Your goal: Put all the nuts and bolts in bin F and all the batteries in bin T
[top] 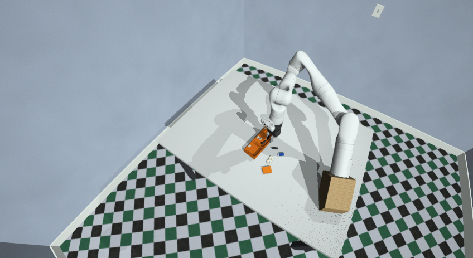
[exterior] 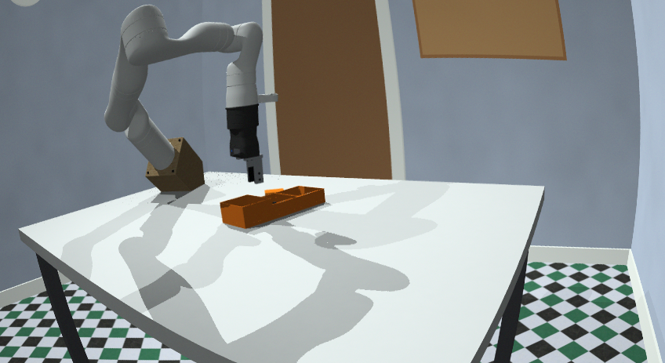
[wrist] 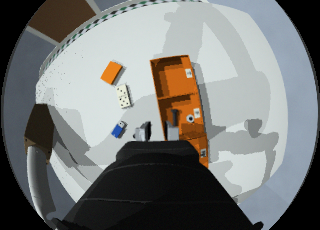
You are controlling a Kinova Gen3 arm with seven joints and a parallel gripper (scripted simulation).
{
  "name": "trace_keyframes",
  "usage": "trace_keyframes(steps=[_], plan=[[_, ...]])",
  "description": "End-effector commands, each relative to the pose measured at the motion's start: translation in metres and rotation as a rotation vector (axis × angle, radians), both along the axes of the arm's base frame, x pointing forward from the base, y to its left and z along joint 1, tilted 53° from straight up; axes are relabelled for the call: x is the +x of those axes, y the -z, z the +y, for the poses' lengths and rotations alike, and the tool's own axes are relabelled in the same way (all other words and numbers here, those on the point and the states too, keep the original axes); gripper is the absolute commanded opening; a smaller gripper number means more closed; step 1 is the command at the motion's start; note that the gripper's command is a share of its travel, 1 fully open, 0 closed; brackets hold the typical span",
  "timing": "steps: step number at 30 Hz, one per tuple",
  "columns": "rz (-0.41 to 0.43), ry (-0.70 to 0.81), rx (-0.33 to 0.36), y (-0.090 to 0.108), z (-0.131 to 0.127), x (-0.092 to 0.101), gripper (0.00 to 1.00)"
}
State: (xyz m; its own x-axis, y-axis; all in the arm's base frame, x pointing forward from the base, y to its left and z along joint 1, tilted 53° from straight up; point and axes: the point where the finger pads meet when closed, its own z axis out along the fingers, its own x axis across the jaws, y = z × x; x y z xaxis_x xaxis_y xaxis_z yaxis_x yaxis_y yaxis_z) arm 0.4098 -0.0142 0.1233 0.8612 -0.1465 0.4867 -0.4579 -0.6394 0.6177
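Observation:
An orange three-part bin [top: 249,153] [exterior: 280,210] [wrist: 172,61] stands on the table. Its small white labels are too small to read. The middle compartment holds a dark bolt-like piece [wrist: 174,115] and a ring-shaped nut [wrist: 190,118]. The nearest compartment in the wrist view is mostly hidden by the gripper. My gripper [top: 270,139] [exterior: 254,180] [wrist: 157,127] is partly open, with nothing seen between its fingers, above the bin's long side wall. A small dark piece [top: 274,147] lies on the table beside the bin, partly behind one finger in the wrist view; its kind is unclear.
A blue piece with a metal end [top: 280,154] [wrist: 118,129], a white domino [top: 270,159] [wrist: 123,96] and a flat orange block [top: 266,169] [exterior: 274,190] [wrist: 111,72] lie on the table on the same side of the bin. The arm's wooden base [top: 338,194] stands farther off.

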Motion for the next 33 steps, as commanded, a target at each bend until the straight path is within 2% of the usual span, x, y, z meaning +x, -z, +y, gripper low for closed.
trace_keyframes(steps=[1,4,5,10,12,13,20,33], plan=[[-0.134,0.077,0.028,0.001,0.001,-0.019,0.54],[-0.169,0.125,0.048,0.007,-0.001,-0.043,0.54],[-0.181,0.142,0.054,0.008,-0.001,-0.046,0.54],[-0.297,0.251,0.095,0.008,-0.001,-0.046,0.54],[-0.297,0.251,0.095,0.008,-0.001,-0.046,0.54],[-0.390,0.318,0.120,0.008,-0.001,-0.046,0.54],[-0.590,0.442,0.168,0.008,-0.001,-0.045,0.54],[-0.590,0.442,0.168,0.009,0.000,-0.046,0.54]])
